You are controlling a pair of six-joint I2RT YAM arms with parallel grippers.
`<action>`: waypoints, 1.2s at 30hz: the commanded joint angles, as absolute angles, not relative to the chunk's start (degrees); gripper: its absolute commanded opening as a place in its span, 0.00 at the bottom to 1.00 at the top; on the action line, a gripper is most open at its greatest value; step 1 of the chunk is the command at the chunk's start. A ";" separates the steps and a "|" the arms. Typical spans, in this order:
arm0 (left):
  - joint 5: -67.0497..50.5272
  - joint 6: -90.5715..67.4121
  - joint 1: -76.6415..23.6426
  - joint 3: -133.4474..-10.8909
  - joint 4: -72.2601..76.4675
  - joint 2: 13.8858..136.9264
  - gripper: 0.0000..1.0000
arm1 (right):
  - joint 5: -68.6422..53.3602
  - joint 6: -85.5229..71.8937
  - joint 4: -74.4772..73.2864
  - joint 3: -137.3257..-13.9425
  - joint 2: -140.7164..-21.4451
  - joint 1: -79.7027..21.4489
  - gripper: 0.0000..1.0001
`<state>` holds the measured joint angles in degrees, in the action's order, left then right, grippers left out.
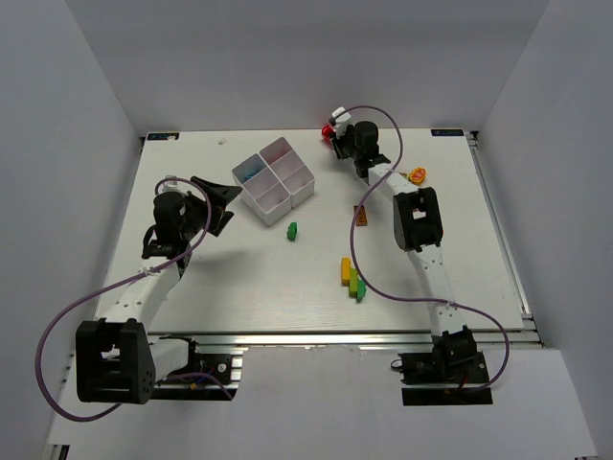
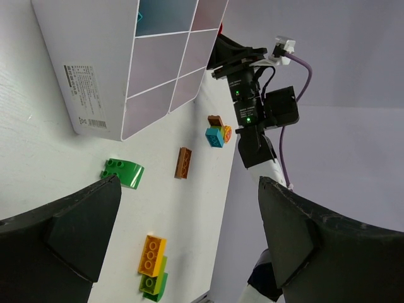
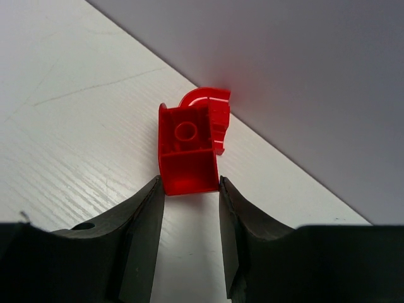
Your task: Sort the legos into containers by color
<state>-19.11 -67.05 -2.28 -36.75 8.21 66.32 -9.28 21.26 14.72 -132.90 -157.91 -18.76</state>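
One white six-compartment tray (image 1: 273, 179), one red brick (image 3: 188, 151) nipped in the narrowed right gripper (image 3: 189, 185), one green brick (image 1: 291, 230), left gripper (image 2: 188, 182) gaping wide

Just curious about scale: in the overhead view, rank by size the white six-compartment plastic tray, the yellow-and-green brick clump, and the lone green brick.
1. white six-compartment plastic tray
2. yellow-and-green brick clump
3. lone green brick

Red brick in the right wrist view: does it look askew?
Yes. The red brick lies tipped over, hollow underside showing, at the far edge of the table, right beside the back wall.
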 commanded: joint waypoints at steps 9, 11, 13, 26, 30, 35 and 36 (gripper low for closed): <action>-20.04 -67.24 -1.67 -36.56 9.58 65.04 0.98 | -10.55 21.09 14.24 -128.59 -153.11 -18.46 0.00; -20.04 -67.24 -1.58 -36.56 9.75 64.87 0.98 | -10.81 21.01 14.15 -127.10 -152.06 -18.37 0.00; -20.04 -67.32 -1.58 -36.48 9.76 64.69 0.98 | -11.34 20.83 14.41 -125.87 -151.18 -18.19 0.00; -20.74 -67.50 -1.14 -36.21 9.76 64.77 0.98 | -12.84 14.86 23.91 -127.42 -149.04 -17.58 0.00; -20.74 -67.32 -1.05 -36.65 9.23 65.30 0.98 | -9.77 15.12 24.52 -135.43 -153.89 -17.58 0.00; -20.74 -67.67 -1.05 -36.74 9.67 66.35 0.98 | -7.56 17.66 27.07 -135.35 -156.35 -17.58 0.00; -20.83 -67.85 -1.05 -36.65 10.19 66.88 0.98 | -6.69 18.88 27.24 -135.44 -156.71 -17.58 0.00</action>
